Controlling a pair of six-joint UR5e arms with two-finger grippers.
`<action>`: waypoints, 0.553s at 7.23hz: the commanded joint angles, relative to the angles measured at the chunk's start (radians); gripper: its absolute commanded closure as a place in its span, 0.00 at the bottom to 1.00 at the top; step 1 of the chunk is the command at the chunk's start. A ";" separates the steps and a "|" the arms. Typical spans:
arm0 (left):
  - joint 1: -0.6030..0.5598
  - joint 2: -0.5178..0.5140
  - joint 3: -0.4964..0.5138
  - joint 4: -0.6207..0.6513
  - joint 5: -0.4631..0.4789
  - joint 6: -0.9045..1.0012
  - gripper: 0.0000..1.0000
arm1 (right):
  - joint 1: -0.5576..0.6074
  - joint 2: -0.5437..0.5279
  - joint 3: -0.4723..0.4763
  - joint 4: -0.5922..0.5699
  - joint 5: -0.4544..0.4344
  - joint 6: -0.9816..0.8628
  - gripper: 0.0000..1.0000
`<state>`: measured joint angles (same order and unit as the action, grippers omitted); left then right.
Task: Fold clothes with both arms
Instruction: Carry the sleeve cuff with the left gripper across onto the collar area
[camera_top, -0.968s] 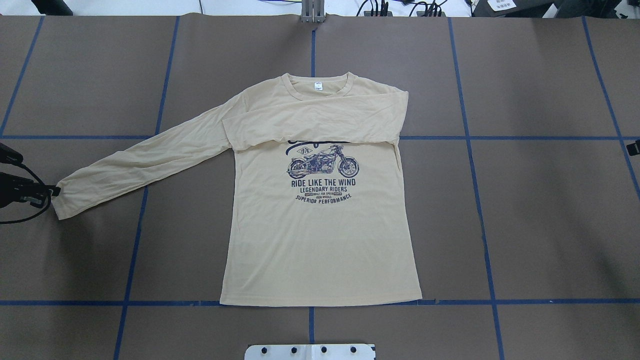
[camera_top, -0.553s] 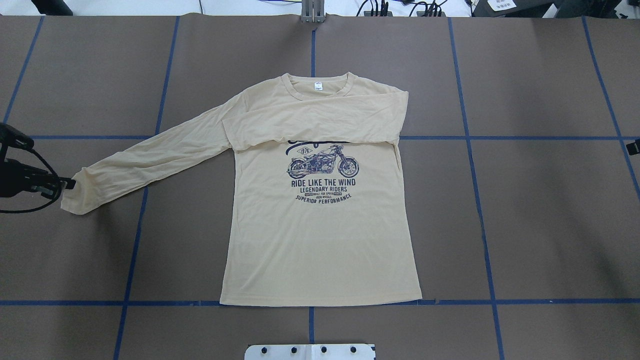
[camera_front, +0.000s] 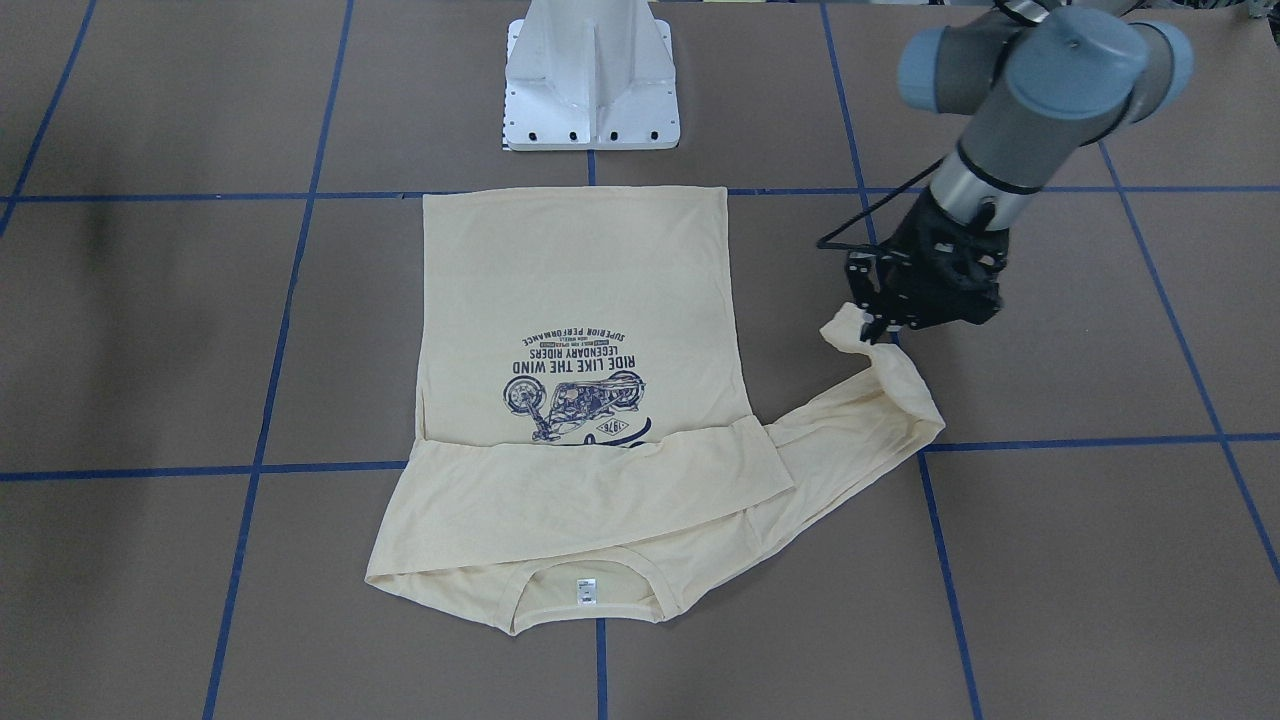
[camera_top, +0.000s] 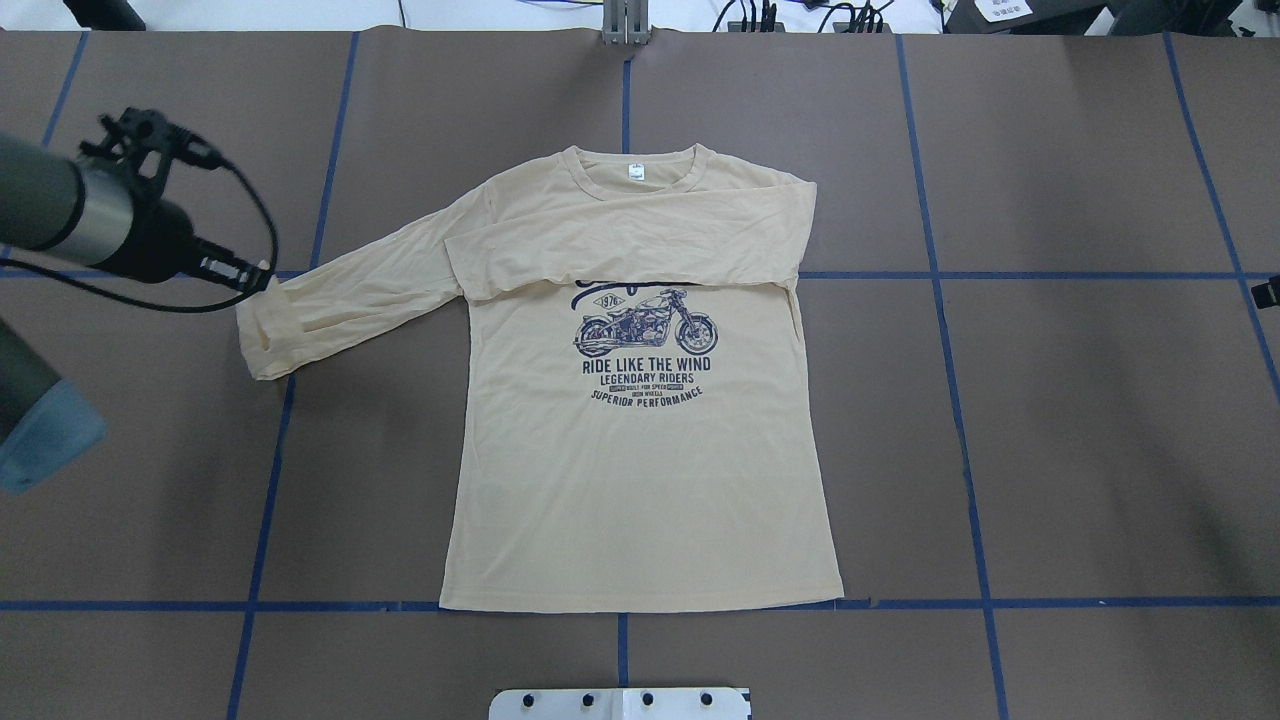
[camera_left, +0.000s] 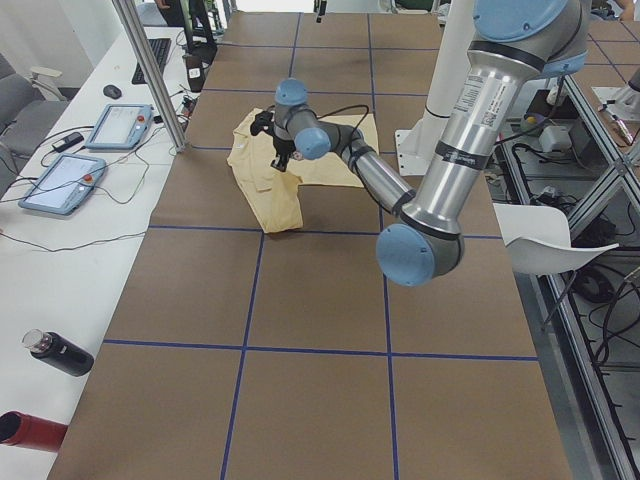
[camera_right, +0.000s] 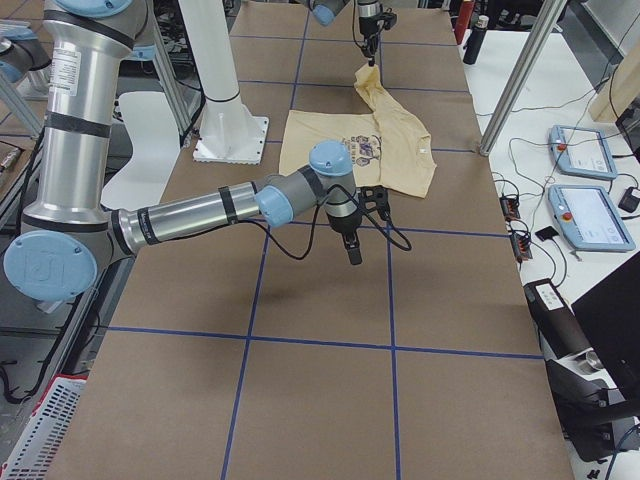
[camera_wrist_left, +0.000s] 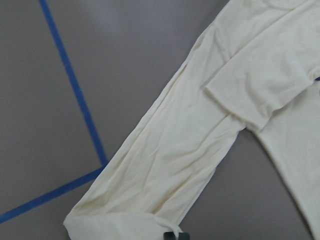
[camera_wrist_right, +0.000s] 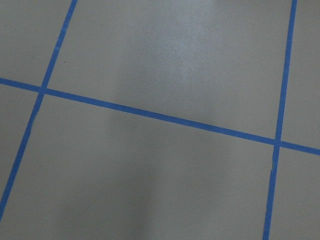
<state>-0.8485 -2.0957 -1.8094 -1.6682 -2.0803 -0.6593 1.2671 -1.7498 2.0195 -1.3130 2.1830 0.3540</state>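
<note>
One black left gripper (camera_top: 264, 281) pinched the cuff of the pale cream-yellow long-sleeved T-shirt (camera_top: 640, 480), spread flat on the brown counter (camera_top: 1100, 450) at its three o'clock; the right gripper (camera_right: 353, 256) was spread.

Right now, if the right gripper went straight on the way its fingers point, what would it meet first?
Probably the bare brown table: the right gripper points down at it, well clear of the T-shirt.
</note>
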 joint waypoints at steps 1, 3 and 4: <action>0.049 -0.395 0.312 0.097 0.014 -0.151 1.00 | 0.000 0.003 -0.007 0.000 0.000 0.000 0.00; 0.116 -0.758 0.744 0.043 0.019 -0.294 1.00 | 0.000 0.004 -0.013 0.000 -0.002 0.002 0.00; 0.140 -0.829 0.900 -0.055 0.064 -0.375 1.00 | 0.000 0.004 -0.015 0.000 0.000 0.002 0.00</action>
<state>-0.7425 -2.7953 -1.1172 -1.6371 -2.0505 -0.9422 1.2671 -1.7461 2.0075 -1.3131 2.1823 0.3557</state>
